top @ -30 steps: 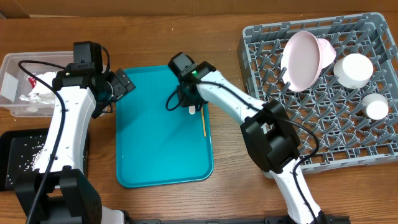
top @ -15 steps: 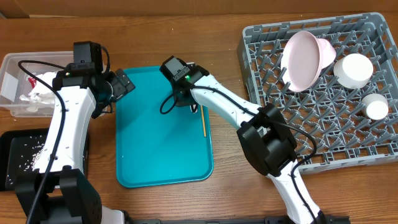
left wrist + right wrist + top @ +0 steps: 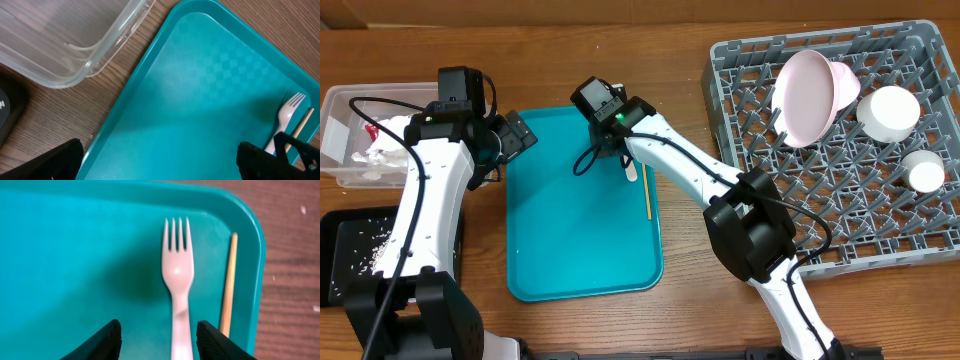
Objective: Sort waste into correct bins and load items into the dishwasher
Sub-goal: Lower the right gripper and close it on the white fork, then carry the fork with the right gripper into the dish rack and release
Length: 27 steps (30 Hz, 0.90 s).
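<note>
The white plastic fork (image 3: pixel 177 280) lies on the teal tray (image 3: pixel 570 240) near its far right corner, with the thin wooden stick (image 3: pixel 228 285) beside it by the tray's rim. My right gripper (image 3: pixel 162 340) is open, its fingers on either side of the fork's handle end and not gripping it. In the overhead view the right gripper (image 3: pixel 613 148) sits just left of the fork (image 3: pixel 632 168) and wooden stick (image 3: pixel 646 197). My left gripper (image 3: pixel 515 133) is open and empty over the tray's far left corner, and its own wrist view (image 3: pixel 160 162) shows the same.
The grey dish rack (image 3: pixel 840 200) at the right holds the pink plate (image 3: pixel 807 95), a white bowl (image 3: pixel 888 112) and the white cup (image 3: pixel 924 172). The clear tub (image 3: pixel 340 110) holds napkins (image 3: pixel 380 145) and a red wrapper (image 3: pixel 370 132). The black tray (image 3: pixel 340 230) holds crumbs.
My right gripper has drawn back up and to the left, away from the fork, which now shows more fully on the tray. The left arm has not moved.
</note>
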Each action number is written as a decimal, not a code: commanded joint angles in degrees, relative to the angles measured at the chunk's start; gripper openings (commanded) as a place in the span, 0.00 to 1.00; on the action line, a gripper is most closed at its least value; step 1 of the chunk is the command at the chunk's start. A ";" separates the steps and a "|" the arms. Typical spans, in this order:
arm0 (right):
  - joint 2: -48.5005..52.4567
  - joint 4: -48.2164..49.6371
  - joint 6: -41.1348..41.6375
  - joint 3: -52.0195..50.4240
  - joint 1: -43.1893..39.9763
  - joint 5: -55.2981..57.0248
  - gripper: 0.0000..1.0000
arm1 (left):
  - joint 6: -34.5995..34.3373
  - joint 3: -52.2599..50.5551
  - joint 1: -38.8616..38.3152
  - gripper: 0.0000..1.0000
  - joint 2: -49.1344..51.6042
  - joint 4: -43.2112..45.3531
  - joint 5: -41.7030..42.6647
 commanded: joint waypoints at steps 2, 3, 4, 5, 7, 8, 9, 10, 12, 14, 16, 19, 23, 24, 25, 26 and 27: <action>0.61 1.57 -1.51 -1.01 -1.01 1.79 0.51 | -0.37 0.35 -0.02 1.00 0.04 0.07 -0.96; 0.63 1.86 -1.53 -1.01 -1.42 1.81 0.51 | -0.37 0.37 -0.02 1.00 0.04 0.07 -0.96; 0.85 2.12 -1.51 -1.01 -1.75 1.79 0.51 | -0.37 0.37 -0.02 1.00 0.04 0.07 -0.96; 1.36 2.47 -1.49 -1.01 -2.08 1.70 0.51 | -0.37 0.37 -0.02 1.00 0.04 0.04 -0.94; 2.47 2.62 -1.51 -1.01 -2.54 1.55 0.50 | -0.37 0.37 -0.02 1.00 0.04 0.07 -0.94; 3.08 2.62 -1.51 -1.01 -2.54 1.49 0.50 | -0.37 0.37 -0.02 1.00 0.04 0.07 -0.96; 3.26 2.62 -1.55 -1.01 -2.51 1.16 0.50 | -0.37 0.37 -0.02 1.00 0.04 0.07 -0.96; 3.45 2.69 -1.62 -1.01 -2.51 0.70 0.50 | -0.37 0.37 -0.02 1.00 0.04 0.07 -0.96; 4.46 2.97 -2.97 -1.01 -2.38 -1.25 0.50 | -0.37 0.37 -0.02 1.00 0.04 0.07 -0.96; 5.01 2.84 -2.95 -1.01 -2.34 -1.27 0.50 | -0.37 0.37 -0.02 1.00 0.04 0.07 -0.96; 5.01 2.86 -2.95 -1.01 -2.34 -1.27 0.49 | -0.37 0.37 -0.02 1.00 0.04 0.07 -0.94; 5.20 2.69 -2.97 -1.01 -2.34 -1.25 0.41 | -0.37 0.37 -0.02 1.00 0.04 0.07 -0.94; 5.68 2.03 -2.93 -1.03 -2.34 -1.25 0.21 | -0.37 0.37 -0.02 1.00 0.04 0.07 -0.94; 5.70 1.66 -2.51 -1.01 -2.29 -1.49 0.11 | -0.37 0.37 -0.02 1.00 0.04 0.07 -0.94; 5.68 1.51 -2.51 -0.98 -2.29 -1.62 0.08 | -0.39 0.37 -0.02 1.00 0.04 0.07 -0.94; 5.62 1.27 -2.51 -0.90 -2.29 -1.92 0.06 | -0.37 0.37 -0.02 1.00 0.04 0.07 -0.94; 5.51 0.52 -2.49 -0.50 -2.32 -2.36 0.05 | -0.37 0.37 -0.02 1.00 0.04 0.07 -0.94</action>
